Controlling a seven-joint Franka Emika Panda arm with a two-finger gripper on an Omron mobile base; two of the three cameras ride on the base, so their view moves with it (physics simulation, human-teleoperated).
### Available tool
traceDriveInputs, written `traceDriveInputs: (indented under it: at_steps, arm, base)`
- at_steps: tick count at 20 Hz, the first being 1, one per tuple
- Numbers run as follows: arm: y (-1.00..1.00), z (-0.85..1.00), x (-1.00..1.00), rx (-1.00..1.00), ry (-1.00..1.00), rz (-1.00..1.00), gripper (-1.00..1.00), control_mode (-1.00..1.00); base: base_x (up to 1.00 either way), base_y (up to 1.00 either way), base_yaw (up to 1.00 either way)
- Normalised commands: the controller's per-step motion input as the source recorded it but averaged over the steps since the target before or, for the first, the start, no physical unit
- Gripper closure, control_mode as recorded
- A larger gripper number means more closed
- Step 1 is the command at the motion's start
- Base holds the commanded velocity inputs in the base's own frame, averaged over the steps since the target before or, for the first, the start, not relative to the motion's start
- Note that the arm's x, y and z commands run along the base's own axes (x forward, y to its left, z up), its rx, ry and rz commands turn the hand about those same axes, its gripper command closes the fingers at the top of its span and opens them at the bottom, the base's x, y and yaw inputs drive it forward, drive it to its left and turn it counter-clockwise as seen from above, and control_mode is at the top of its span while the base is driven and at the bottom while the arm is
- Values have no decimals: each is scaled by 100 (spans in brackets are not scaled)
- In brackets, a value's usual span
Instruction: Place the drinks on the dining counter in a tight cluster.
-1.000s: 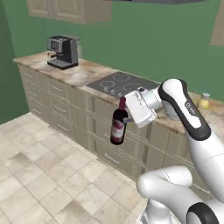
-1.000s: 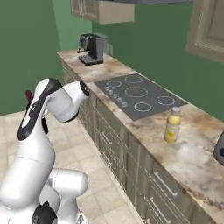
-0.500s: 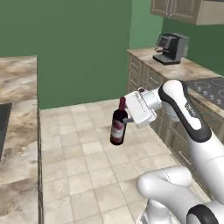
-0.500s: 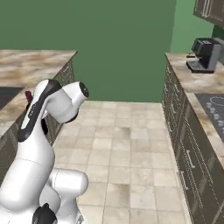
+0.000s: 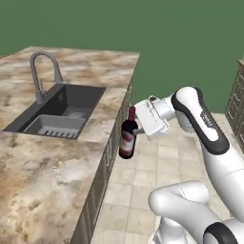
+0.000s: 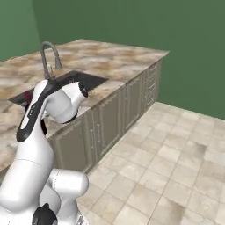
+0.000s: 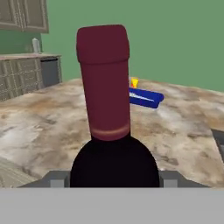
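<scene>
Since half a second ago our base has swung round, so the counter (image 5: 57,157) with its sink (image 5: 57,112) and faucet (image 5: 40,71) now lies before us. Our gripper (image 5: 139,125) stays pinched on the upright bottle (image 5: 127,138), held just off the counter's edge.

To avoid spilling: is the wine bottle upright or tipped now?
Upright: the wine bottle hangs in the gripper with its red cap on top.

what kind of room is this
A kitchen, rendered: a marbled stone counter with a built-in dark sink and curved faucet, cabinets beneath it, and a tiled floor. The tool holds a wine bottle beside the counter.
</scene>
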Motion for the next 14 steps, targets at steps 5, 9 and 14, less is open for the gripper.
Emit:
traceDriveInputs:
  at_steps: [5,9,14]
  arm:
    - [0,0,0,0,0,0,100,100]
    - [0,0,0,0,0,0,100,100]
    - [0,0,0,0,0,0,100,100]
  base:
    - [-85,0,67]
    - [-80,1,65]
    - [-72,35,52]
